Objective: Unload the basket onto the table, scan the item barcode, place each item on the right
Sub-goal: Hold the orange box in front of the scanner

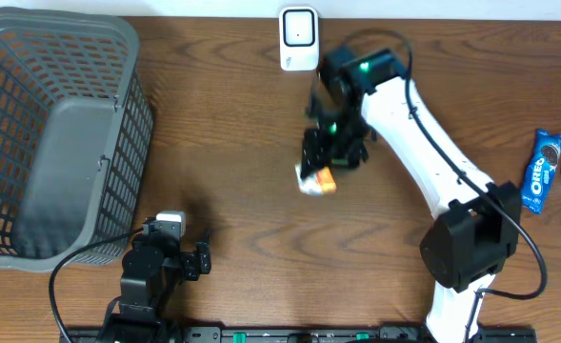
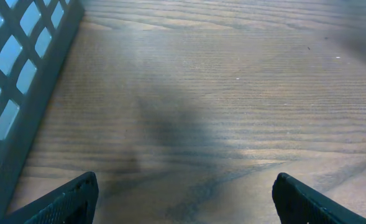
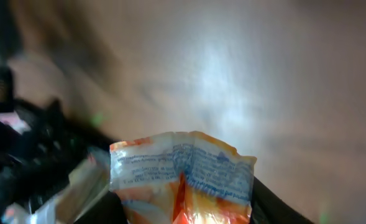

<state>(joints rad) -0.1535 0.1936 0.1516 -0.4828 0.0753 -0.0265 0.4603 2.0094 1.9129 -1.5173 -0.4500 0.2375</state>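
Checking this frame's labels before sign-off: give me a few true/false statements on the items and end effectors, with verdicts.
1. The orange-and-white packet sits between the fingers of the right end effector. True.
2. The left end effector holds the Oreo pack. False: it is open and empty, and the Oreo pack lies at the table's right edge.
3. The white scanner stands at the far edge of the table, beyond the right arm. True.
4. The packet lies in the gray basket. False: the basket is at the left, and the packet is mid-table in the right end effector.
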